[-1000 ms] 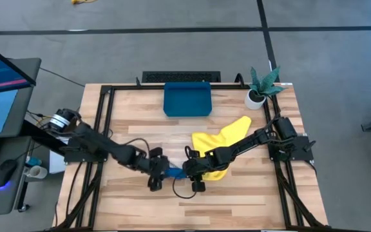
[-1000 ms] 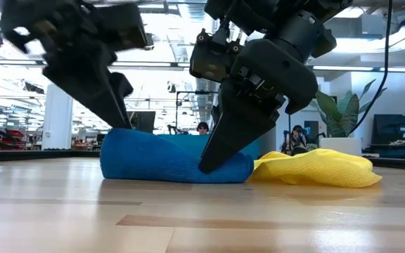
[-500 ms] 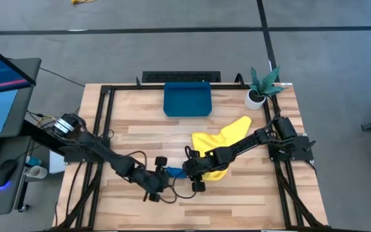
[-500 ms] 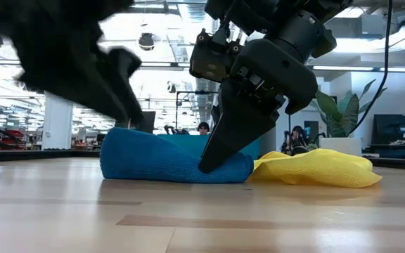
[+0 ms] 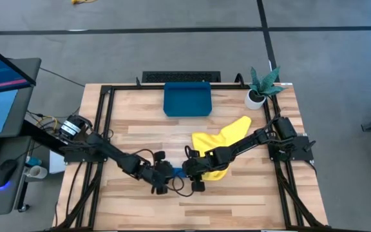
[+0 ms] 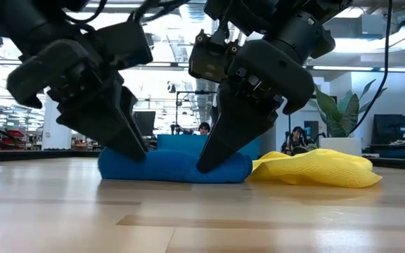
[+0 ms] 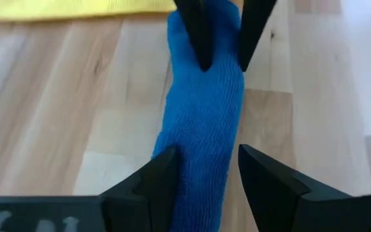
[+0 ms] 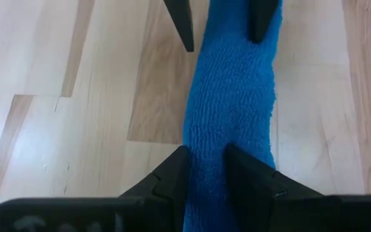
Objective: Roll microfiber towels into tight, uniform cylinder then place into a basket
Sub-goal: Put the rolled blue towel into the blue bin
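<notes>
So the rolled medium-blue microfiber towel (image 6: pixel 174 166) is lying near the front middle of the wooden table (image 5: pixel 237 200), and it's now straddled at both ends. The left gripper (image 7: pixel 201 164), lifted off half a second ago, has been brought back down with jaws apart around the left end. The right gripper (image 8: pixel 208 169) is kept clamped on the right end. A two-handed lift toward the shallow dark-blue plastic tray (image 5: pixel 187 100) at the far edge looks to be next. The crumpled bright yellow cloth (image 5: pixel 223 138) is left unrolled just right.
</notes>
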Controlling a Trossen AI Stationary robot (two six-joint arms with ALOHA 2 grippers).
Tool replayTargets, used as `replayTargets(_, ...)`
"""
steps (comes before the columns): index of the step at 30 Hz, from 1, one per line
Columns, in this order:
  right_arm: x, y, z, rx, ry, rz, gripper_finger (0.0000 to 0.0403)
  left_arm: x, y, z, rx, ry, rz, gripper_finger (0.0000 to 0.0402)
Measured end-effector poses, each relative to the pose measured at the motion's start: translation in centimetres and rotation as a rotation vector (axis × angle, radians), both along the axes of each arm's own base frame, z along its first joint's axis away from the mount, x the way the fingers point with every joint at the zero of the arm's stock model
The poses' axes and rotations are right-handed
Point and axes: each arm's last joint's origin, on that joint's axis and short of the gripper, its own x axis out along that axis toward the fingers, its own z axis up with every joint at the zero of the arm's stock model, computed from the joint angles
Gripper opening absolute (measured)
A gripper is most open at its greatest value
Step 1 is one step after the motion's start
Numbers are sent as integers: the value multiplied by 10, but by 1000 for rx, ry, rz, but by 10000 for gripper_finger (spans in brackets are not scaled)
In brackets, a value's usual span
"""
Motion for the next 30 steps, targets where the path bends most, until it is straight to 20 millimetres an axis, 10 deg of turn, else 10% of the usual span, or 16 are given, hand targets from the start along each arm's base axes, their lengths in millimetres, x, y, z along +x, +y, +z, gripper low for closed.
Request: replayTargets(30,3,-5,0,9,-21,-24,124,-4,10,-19,-137,174,79,158)
